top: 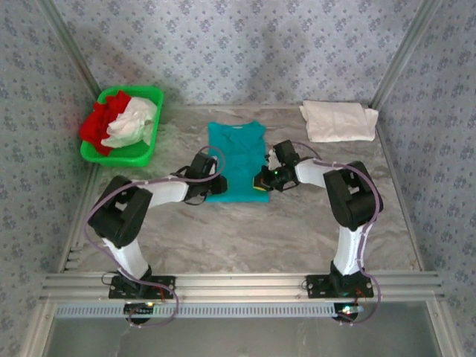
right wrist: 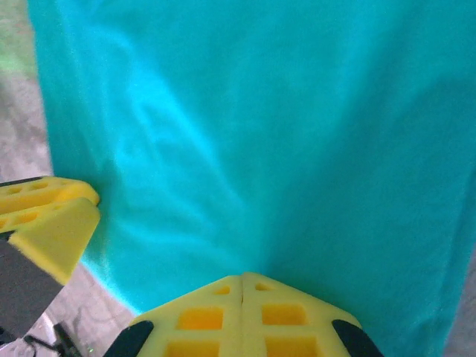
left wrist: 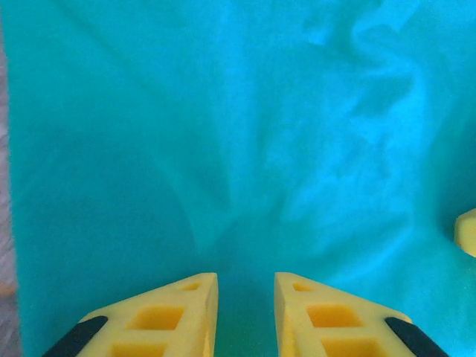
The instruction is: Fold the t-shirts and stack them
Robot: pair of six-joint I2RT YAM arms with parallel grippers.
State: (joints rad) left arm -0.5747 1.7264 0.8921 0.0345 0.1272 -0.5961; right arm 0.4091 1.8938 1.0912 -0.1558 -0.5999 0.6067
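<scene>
The teal t-shirt (top: pixel 236 160) lies flat on the counter (top: pixel 297 230) between the two end effectors, its long axis running straight ahead of them. The left end effector (left wrist: pixel 246 286) sits at the shirt's near left edge, jaws narrowly apart over the cloth. The right end effector (right wrist: pixel 242 279) sits at the near right edge, jaws pressed together. Both look equally near the hem, so a lengthwise fold probably needs both.

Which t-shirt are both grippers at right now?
The teal t-shirt, flat mid-table. The folded white t-shirt lies far right; the red t-shirt and crumpled white t-shirt sit in the green basket.
</scene>
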